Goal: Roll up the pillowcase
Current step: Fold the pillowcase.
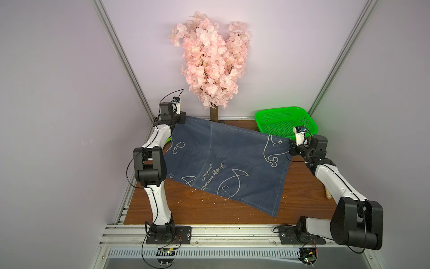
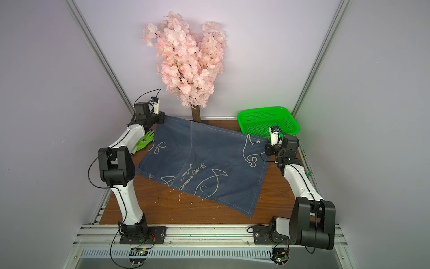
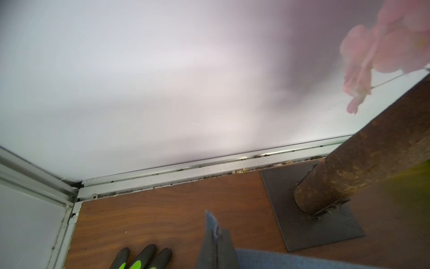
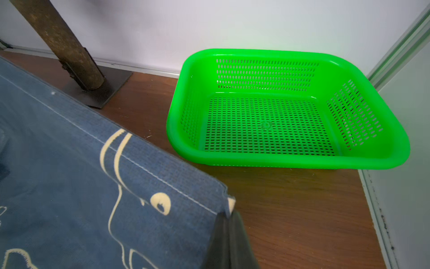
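Left pincer, right pincer: fish-printed navy pillowcase

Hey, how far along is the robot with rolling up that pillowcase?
Done: the left gripper and right gripper are each shut on a far corner of the pillowcase. In hand: its far edge is held up, stretched between them, while the near edge lies on the table. Left: all the rolling; no turn of fabric shows yet.
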Action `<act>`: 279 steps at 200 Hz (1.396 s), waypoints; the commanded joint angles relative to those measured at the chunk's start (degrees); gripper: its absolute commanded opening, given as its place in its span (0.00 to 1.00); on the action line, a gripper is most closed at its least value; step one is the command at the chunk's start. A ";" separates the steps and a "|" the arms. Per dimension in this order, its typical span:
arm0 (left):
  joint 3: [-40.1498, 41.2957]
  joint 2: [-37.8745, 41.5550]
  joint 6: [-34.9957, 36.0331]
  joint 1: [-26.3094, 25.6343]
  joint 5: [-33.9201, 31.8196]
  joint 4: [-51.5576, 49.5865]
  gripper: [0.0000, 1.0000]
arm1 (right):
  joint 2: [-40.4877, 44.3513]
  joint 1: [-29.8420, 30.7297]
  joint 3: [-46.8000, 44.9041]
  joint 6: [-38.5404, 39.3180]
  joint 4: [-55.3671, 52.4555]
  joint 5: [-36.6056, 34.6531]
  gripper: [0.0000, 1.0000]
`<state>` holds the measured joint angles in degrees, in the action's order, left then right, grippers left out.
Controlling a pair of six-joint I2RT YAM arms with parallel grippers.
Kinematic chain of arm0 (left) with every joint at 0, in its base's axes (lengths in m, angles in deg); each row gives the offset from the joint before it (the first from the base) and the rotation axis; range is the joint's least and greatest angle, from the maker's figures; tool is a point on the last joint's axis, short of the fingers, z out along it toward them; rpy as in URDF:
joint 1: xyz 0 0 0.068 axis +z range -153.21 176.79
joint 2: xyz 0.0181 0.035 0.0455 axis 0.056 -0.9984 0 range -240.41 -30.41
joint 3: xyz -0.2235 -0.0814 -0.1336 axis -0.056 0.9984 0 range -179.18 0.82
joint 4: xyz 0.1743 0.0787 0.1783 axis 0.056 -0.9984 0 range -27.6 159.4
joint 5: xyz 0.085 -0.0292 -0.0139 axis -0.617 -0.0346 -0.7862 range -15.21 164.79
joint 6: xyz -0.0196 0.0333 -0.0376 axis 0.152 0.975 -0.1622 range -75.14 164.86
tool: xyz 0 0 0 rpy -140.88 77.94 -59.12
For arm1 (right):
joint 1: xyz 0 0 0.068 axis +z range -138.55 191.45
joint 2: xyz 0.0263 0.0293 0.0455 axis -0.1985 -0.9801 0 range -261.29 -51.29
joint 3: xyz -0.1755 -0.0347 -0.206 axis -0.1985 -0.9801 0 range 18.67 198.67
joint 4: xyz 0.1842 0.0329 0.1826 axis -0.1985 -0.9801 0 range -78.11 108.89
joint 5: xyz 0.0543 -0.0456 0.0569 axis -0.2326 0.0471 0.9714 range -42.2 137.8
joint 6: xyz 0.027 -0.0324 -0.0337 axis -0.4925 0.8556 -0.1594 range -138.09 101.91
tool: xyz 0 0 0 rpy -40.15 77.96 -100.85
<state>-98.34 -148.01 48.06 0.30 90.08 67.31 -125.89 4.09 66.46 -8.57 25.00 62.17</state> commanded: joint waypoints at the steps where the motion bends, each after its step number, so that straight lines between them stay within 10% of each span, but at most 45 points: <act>1: -0.84 -0.75 0.79 -0.42 -0.60 5.18 0.00 | -0.72 -3.82 4.65 2.39 1.62 -3.84 0.04; 112: 6.64 3.58 3.82 -1.69 4.94 11.52 0.00 | 6.57 -3.83 2.99 11.35 -11.67 9.71 0.02; 279: 44.66 26.71 20.70 1.59 -10.29 10.02 0.00 | 32.69 5.94 -16.62 38.84 -37.89 -5.82 0.02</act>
<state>-56.04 -122.86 65.11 0.69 85.53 76.60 -93.90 8.51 48.82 26.62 -6.78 57.64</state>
